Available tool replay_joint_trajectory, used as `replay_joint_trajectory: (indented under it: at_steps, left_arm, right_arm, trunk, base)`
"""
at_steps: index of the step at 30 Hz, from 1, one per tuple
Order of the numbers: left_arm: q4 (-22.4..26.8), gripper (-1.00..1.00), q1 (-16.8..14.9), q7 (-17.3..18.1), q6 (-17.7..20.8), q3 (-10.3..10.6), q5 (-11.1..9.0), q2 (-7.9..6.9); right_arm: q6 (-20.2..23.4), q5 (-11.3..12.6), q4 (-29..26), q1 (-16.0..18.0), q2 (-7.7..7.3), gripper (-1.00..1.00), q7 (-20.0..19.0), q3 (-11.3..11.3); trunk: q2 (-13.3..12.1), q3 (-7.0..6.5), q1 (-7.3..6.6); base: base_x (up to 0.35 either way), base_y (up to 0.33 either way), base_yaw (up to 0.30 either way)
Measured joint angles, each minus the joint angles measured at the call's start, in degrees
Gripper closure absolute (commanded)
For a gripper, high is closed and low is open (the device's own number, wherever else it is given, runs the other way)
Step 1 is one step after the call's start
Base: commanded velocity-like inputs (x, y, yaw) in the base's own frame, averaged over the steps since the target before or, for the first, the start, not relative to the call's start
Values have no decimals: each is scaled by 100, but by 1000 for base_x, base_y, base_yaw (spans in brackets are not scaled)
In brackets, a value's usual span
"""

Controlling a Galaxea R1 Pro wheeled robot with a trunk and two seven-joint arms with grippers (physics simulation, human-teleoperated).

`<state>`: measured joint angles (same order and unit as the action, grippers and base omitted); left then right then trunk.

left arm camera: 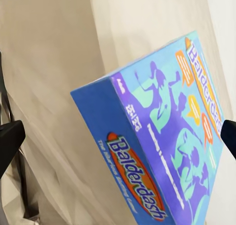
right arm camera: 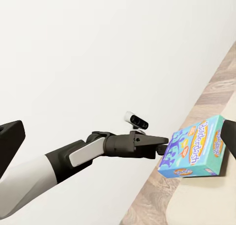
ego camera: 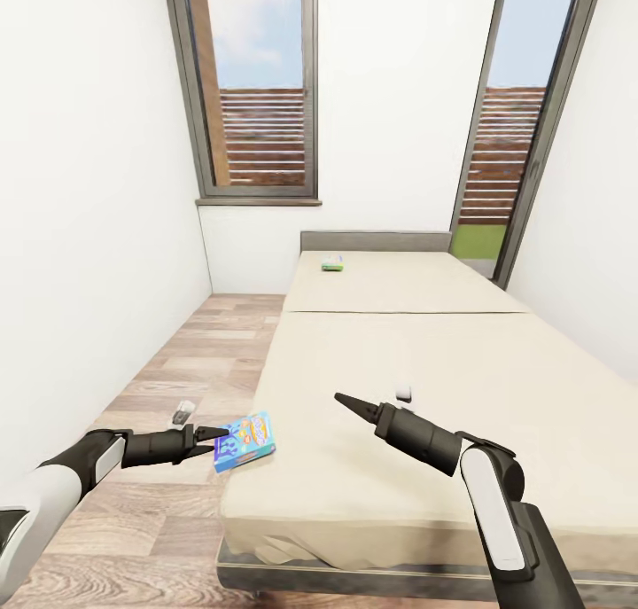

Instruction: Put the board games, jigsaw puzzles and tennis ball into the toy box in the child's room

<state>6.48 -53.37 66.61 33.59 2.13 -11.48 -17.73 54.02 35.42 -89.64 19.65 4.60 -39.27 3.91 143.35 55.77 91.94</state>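
**First board game about to be taken at the bed's edge; the rest of the tidying is still ahead**

The child's room (ego camera: 106, 192) is seen from the foot of the bed (ego camera: 425, 361), whose beige mattress runs back to a low grey headboard below two tall windows (ego camera: 261, 86). A strip of wood-plank floor (ego camera: 177, 361) lies along the bed's left side.

Two board games are seen on the mattress. The blue board game (ego camera: 245, 442) sits at the near left edge, one end overhanging the floor. The yellow-green board game (ego camera: 332, 262) lies far off, near the headboard.

The left gripper (ego camera: 211, 440) is held level at the blue game's end. From the left wrist view its fingers (right arm camera: 158, 146) are seen open at the box edge, so the game is judged to be not yet gripped. The right gripper (ego camera: 341, 401) hovers over the mattress with its fingers wide open, holding nothing.

As a judgement, the task is barely begun: one game is just about to be picked up, one more waits on the bed, and everything else has yet to be gathered into the toy box.
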Motion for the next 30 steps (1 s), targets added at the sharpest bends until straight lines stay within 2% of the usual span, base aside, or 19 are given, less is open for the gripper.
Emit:
replay_joint_trajectory:
  at_steps: [30]
  left_arm:
    - [1, -100, 1, -1, 0, 0, -1, 2]
  right_arm:
    - [0, -4, -1, 0, 0, -100, 3, -9]
  trunk:
    - [0, 0, 0]
  base:
    - [0, -17, 0]
